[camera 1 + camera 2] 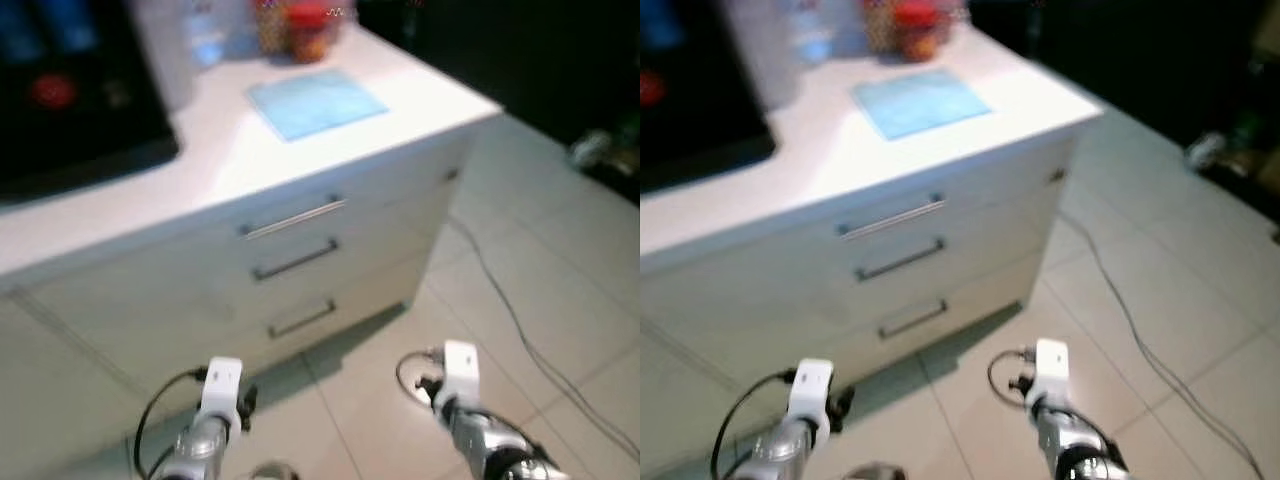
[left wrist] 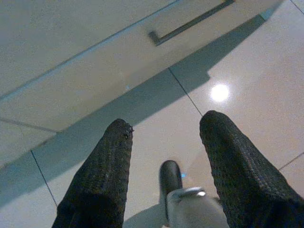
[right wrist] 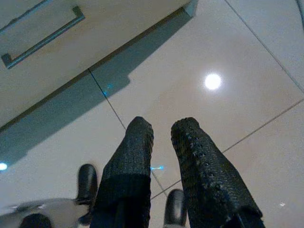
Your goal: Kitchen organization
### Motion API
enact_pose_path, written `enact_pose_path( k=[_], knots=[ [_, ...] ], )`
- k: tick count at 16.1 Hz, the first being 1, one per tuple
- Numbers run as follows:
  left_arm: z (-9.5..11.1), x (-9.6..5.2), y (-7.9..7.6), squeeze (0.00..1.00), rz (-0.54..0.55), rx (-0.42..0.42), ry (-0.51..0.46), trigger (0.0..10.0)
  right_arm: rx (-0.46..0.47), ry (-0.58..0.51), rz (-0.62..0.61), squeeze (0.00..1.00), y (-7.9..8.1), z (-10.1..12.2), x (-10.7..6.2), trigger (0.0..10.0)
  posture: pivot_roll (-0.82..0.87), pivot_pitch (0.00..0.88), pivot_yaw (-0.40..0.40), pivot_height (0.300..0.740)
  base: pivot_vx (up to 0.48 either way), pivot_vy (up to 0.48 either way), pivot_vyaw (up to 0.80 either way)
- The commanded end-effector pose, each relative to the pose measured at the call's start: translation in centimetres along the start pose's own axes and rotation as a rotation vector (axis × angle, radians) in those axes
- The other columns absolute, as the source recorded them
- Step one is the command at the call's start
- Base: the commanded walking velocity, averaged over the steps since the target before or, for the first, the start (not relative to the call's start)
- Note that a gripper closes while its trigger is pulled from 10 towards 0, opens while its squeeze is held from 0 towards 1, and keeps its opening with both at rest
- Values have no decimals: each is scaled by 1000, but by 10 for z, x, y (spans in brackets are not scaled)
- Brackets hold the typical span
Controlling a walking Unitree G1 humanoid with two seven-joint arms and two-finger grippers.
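Pale blue flat rectangular cloth or mat (image 1: 316, 101) lying on the white kitchen surface (image 1: 230, 150), near its far right corner. Just behind it, blurred red-lidded jars (image 1: 306, 28) and a pale upright container (image 1: 165, 45), too soft to identify further. Glossy black upright appliance standing on the surface to the left, a red spot showing on it. Below the surface edge, a white cabinet front with three stacked drawers, each with a slim horizontal metal bar handle: top drawer handle (image 1: 293, 219), middle drawer handle (image 1: 295, 260), bottom drawer handle (image 1: 301, 319), all drawers closed. Beige tiled floor (image 1: 540, 260) spreading to the right, with a thin dark cable (image 1: 500, 300) trailing across it away from the cabinet corner. Dark, unclear clutter (image 1: 605, 150) at the far right edge.

Left end effector (image 2: 166, 156) hanging low over the floor tiles in front of the cabinet base, two black textured fingers spread wide apart, holding nothing. Right end effector (image 3: 161, 142) likewise low over the tiles, fingers narrowly parted with a small gap between them, holding nothing. Silver forearms with white wrist housings at the lower edge of the head views, well apart from the drawers. Whole head view softly blurred.
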State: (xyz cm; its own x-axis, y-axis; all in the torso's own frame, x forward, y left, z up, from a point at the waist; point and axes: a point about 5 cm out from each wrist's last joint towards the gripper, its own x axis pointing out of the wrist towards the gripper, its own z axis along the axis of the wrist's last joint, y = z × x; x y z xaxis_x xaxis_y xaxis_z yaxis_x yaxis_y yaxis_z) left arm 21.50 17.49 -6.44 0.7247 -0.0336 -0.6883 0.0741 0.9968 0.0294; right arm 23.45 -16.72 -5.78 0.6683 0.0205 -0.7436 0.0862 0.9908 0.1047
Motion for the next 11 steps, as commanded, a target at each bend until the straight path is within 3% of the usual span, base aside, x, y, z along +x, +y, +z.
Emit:
enact_pose_path(
  k=[1, 11],
  knots=[
    [-4, -1, 3, 0, 5, 9, 17, 10000, 4, 16, 16, 0, 5, -3, 0, 10000, -3, 55, 16, 740, 0, 0, 800],
    [-7, -2, 1, 0, 4, 3, 22, 10000, -10, 20, 29, 0, 4, -4, 0, 10000, 0, 60, 10, 740, 0, 0, 800]
  ],
)
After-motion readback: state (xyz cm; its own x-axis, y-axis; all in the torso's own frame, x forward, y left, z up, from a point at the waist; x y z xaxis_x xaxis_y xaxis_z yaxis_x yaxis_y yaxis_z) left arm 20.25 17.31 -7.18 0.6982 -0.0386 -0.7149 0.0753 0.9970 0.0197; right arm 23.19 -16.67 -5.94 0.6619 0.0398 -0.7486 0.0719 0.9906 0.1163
